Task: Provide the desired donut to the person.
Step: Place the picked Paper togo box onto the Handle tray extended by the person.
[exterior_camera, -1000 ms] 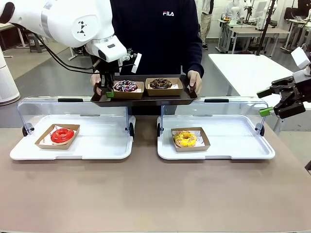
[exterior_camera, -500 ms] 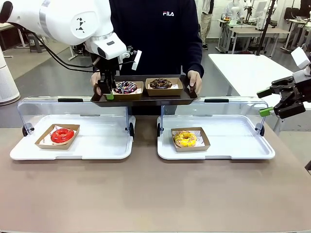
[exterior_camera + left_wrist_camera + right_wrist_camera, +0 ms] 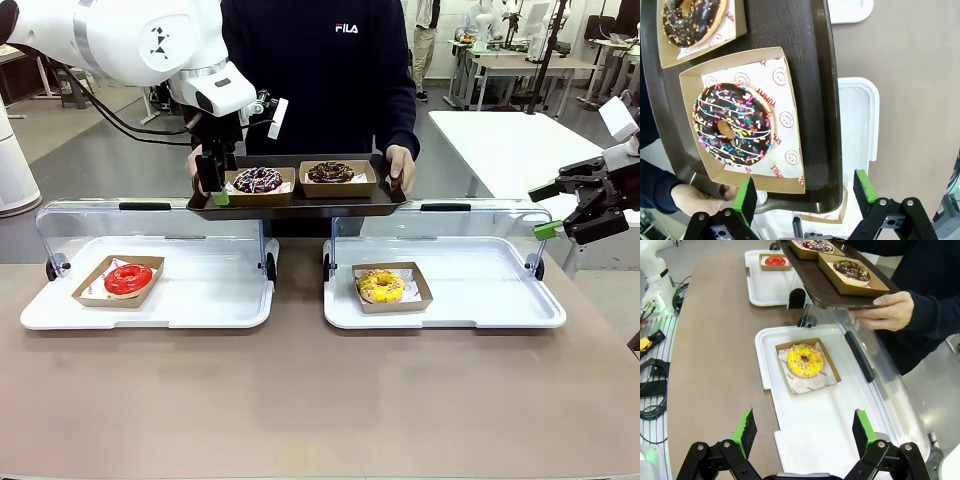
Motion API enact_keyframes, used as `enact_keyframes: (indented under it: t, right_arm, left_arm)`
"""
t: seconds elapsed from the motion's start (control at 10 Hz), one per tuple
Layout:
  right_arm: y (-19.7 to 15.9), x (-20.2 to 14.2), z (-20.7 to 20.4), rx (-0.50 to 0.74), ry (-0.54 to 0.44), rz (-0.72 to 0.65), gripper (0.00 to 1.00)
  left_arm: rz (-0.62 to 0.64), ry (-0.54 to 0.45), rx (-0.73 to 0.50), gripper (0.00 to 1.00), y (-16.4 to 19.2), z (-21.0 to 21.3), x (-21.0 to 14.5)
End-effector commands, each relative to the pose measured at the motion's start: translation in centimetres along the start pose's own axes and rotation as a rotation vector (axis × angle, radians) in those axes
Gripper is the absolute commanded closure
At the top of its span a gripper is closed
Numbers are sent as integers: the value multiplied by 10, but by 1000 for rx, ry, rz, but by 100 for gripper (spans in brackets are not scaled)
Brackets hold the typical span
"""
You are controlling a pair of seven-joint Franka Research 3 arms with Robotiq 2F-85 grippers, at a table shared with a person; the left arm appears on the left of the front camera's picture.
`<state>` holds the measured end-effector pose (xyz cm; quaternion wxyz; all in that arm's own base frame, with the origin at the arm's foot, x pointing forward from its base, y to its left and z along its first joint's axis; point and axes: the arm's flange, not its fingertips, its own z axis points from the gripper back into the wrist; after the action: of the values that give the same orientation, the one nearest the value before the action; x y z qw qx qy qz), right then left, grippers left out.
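Beyond the table [image 3: 300,400], left gripper [image 3: 802,192] gapes empty over the person's tray [image 3: 827,75]; right gripper [image 3: 802,432] also spread.

Workroom, evenly lit. Floor [image 3: 120,150]: smooth grey, light sheen. Foreground table [image 3: 300,400]: matte brown top. White table [image 3: 500,145]: right of centre, behind the brown one. Further desks [image 3: 520,65] with equipment at the far right, with distant people beside them. White cylindrical unit [image 3: 12,165] at the left edge. Black cables [image 3: 655,380] lie beside the brown table.
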<state>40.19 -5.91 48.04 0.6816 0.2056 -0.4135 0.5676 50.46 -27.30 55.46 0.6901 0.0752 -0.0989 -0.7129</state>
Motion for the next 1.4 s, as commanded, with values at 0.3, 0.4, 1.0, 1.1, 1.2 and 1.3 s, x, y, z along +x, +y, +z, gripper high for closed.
enact_keyframes:
  t: [0.3, 0.4, 1.0, 1.1, 1.2, 1.3]
  right_arm:
    - [0, -1, -2, -2, -22, 6, 0]
    - [0, -1, -2, -2, -22, 6, 0]
    - [0, -1, -2, -2, -22, 6, 0]
    - [0, -1, -2, -2, -22, 6, 0]
    - [0, -1, -2, -2, -22, 6, 0]
    - [0, -1, -2, -2, -22, 6, 0]
  left_arm:
    - [5, -3, -11, 0, -3, 5, -1]
    - [5, -3, -11, 0, -3, 5, -1]
    - [5, -3, -11, 0, -3, 5, -1]
    - [5, -3, -11, 0, -3, 5, -1]
    - [5, -3, -11, 0, -3, 5, -1]
    - [5, -3, -11, 0, -3, 5, -1]
